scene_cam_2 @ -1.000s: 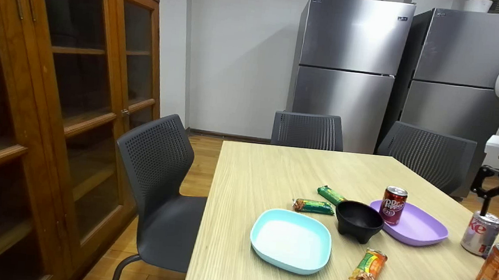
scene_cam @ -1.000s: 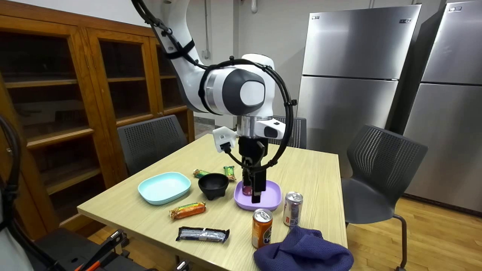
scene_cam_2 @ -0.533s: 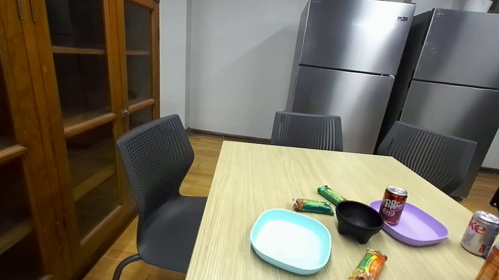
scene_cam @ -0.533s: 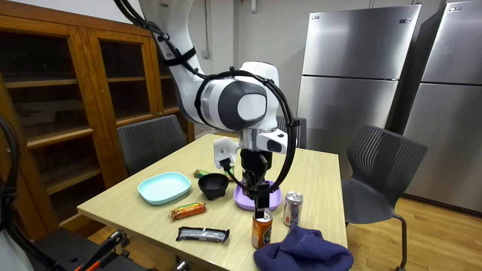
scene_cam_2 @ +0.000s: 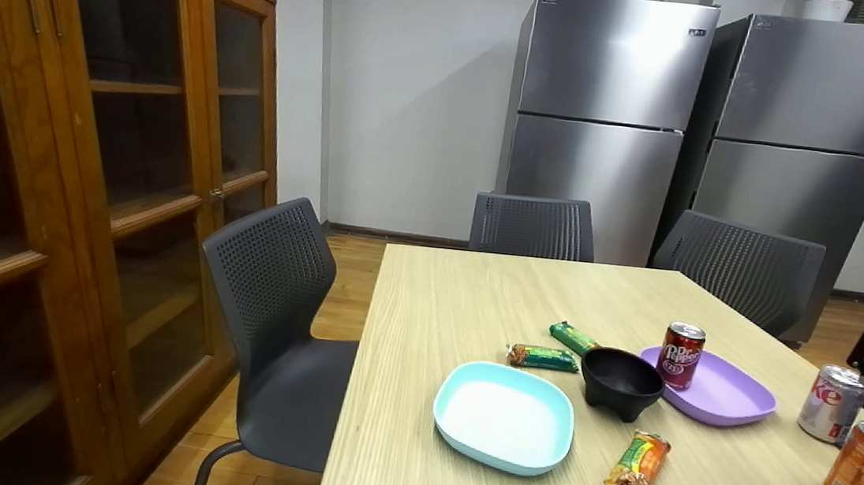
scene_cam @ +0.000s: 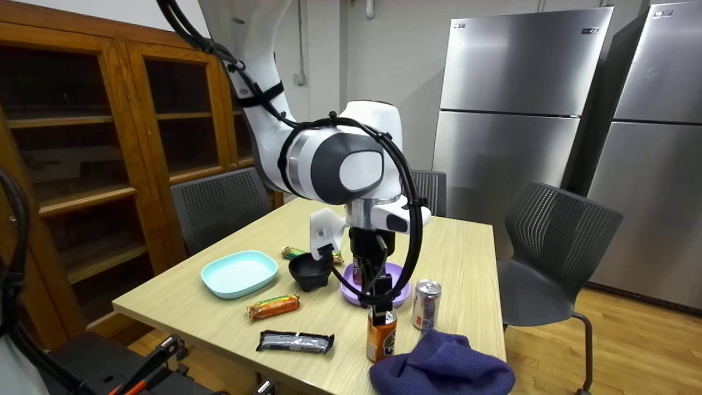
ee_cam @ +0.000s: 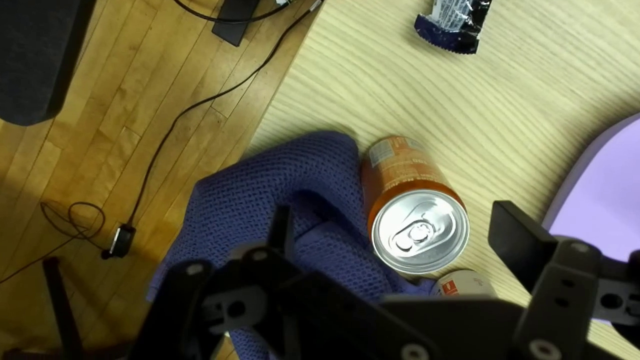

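Okay, blue cloth point(scene_cam: 447, 367) near right, orange can point(scene_cam: 382, 343) upright just beside it on the table point(scene_cam: 323, 373). Over that can, gripper point(ee_cam: 391, 215) has jaws spread apart, can top showing between them in wrist view. Black bar point(scene_cam: 295, 341) left of it. Beyond: silver can point(scene_cam: 426, 305) right, orange bar point(scene_cam: 273, 307) left. Farther, red can point(scene_cam_2: 680, 360) on purple plate point(scene_cam_2: 730, 394); black bowl point(scene_cam_2: 621, 387) left. Fridges point(scene_cam_2: 594, 159) at back.
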